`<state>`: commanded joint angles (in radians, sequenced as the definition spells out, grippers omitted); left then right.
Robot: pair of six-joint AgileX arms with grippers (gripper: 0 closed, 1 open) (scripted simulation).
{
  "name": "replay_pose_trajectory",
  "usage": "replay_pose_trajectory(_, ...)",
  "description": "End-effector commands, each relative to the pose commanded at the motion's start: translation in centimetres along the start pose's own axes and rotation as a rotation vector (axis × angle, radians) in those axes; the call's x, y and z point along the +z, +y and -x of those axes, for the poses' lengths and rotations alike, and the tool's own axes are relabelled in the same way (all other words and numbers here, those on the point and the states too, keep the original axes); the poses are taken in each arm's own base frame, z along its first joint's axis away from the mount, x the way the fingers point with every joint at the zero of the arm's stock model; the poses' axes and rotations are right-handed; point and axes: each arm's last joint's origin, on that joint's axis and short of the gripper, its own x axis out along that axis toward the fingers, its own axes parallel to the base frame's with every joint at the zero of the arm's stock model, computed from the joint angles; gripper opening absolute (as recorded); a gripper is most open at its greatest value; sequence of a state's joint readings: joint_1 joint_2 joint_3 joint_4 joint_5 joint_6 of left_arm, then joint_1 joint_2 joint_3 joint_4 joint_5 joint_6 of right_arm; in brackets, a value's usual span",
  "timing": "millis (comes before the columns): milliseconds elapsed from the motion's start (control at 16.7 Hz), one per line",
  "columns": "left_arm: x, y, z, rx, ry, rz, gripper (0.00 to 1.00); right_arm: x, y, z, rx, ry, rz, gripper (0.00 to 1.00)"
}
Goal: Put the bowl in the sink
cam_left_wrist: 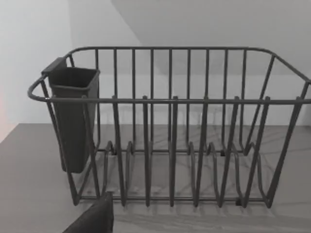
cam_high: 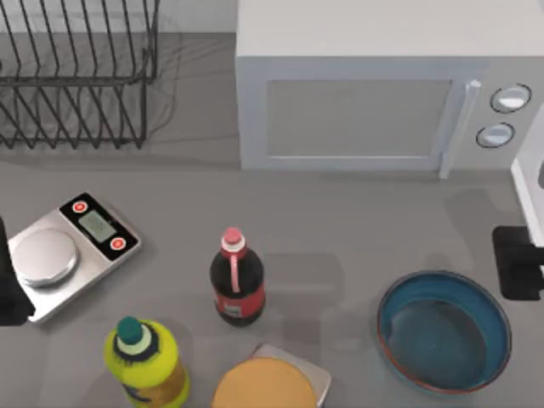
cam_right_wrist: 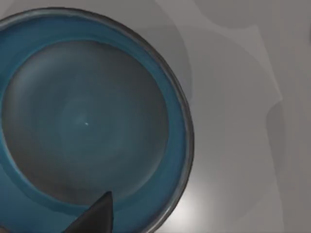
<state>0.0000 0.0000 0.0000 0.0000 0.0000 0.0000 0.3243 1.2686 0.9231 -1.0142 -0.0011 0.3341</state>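
The bowl (cam_high: 444, 331) is wide and blue with a dark teal inside and a thin reddish rim, and it stands on the grey counter at the front right. In the right wrist view the bowl (cam_right_wrist: 87, 121) lies directly below the camera, and one dark fingertip (cam_right_wrist: 95, 216) of my right gripper hangs above its rim. In the top view my right gripper (cam_high: 517, 263) sits at the right edge, just behind and right of the bowl. My left gripper (cam_high: 7, 293) stays at the left edge beside the scale. The sink is out of view.
A wire dish rack (cam_high: 76, 76) with a dark cup (cam_left_wrist: 73, 116) stands back left, a microwave (cam_high: 374, 93) behind the middle. A kitchen scale (cam_high: 72, 251), a cola bottle (cam_high: 236, 280), a yellow bottle (cam_high: 144, 361) and an orange-tan disc (cam_high: 263, 384) crowd the front.
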Motion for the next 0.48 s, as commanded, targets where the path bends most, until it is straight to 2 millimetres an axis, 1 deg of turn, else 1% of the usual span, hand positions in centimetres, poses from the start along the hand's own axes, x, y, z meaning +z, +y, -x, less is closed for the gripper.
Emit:
replay_pose_trajectory(120,0.0,0.0,0.0,0.000,0.000,0.000,1.00,1.3,1.2,-0.4,-0.033,0.104,0.000,1.00)
replay_pose_trajectory(240,0.0,0.0,0.0,0.000,0.000,0.000,1.00,2.3,2.2,-0.7,-0.058,0.169,0.001,1.00)
replay_pose_trajectory(360,0.0,0.0,0.0,0.000,0.000,0.000,1.00,2.8,2.7,-0.7,-0.069,0.196,0.001,1.00)
replay_pose_trajectory(480,0.0,0.0,0.0,0.000,0.000,0.000,1.00,2.8,2.8,-0.7,-0.071,0.199,0.001,1.00)
